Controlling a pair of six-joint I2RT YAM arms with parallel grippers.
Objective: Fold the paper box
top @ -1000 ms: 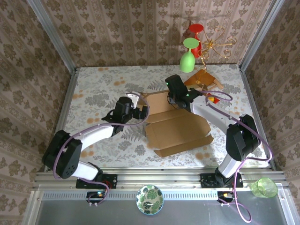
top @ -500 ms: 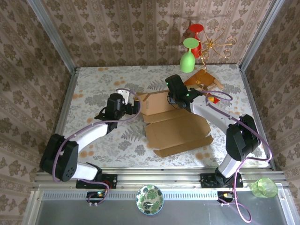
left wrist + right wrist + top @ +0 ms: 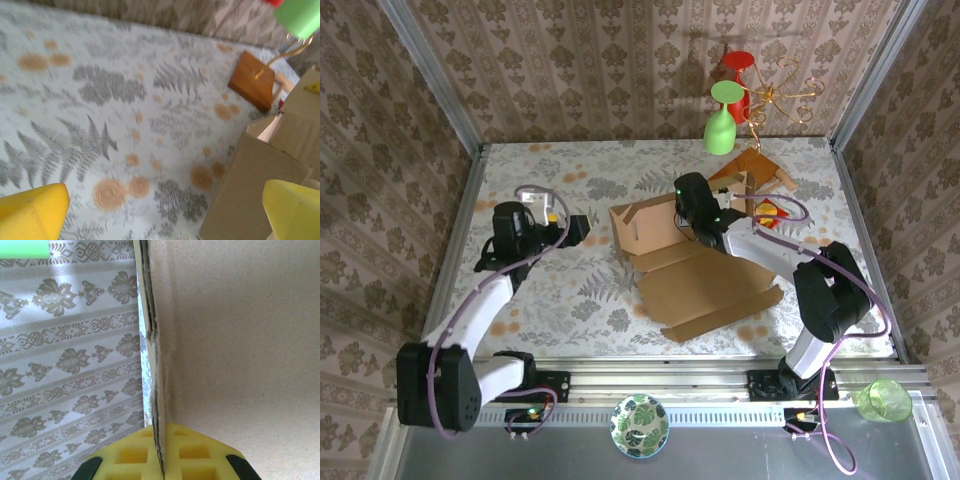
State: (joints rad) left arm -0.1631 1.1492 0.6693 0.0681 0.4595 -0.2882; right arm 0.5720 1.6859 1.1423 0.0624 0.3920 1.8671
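The paper box (image 3: 705,285) is a light-brown cardboard piece in the middle of the table, with its far-left part raised into upright walls (image 3: 645,230) and its near part lying flat. My right gripper (image 3: 698,228) is at the box's far side, and its yellow pads (image 3: 135,462) are shut on the edge of a cardboard wall (image 3: 240,340). My left gripper (image 3: 577,228) is left of the box and apart from it. Its yellow fingertips (image 3: 32,215) stand wide open over the patterned tablecloth, with the box's corner (image 3: 260,185) to the right.
A reddish-brown wooden board (image 3: 756,168) lies just behind the box, also the board (image 3: 252,85) in the left wrist view. A green glass (image 3: 720,122), a red glass (image 3: 738,68) and a gold wire stand (image 3: 782,95) are at the back. Patterned walls enclose the table.
My left arm has pulled away to the left, off the box. The box's far-left part now stands more upright. The right gripper has kept its hold.
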